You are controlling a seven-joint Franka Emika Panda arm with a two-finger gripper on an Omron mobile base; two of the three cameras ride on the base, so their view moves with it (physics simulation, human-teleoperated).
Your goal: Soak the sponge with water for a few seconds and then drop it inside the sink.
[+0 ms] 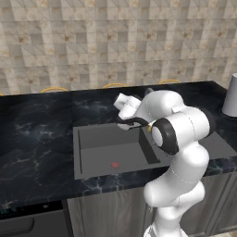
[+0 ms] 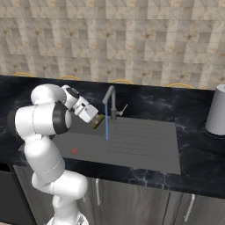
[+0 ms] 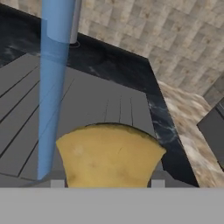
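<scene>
Holding the sponge [image 3: 109, 155] tightly between its pads, the tool [image 2: 97, 119] hangs over the sink [image 2: 145, 149], and in the hand view the water [image 3: 52, 92] falls just left of the sponge and seems to miss it. The likely failure is a sponge that never gets wet, because the stream passes beside it; a small shift toward the water would fix that. On that same side stands the faucet [image 2: 110, 102], close to the tool, so a careless sweep could knock against it. Letting go too far right might land the sponge on the ribbed drainboard [image 2: 145, 140] or the black bench [image 2: 193, 145], not in the deep basin.
</scene>
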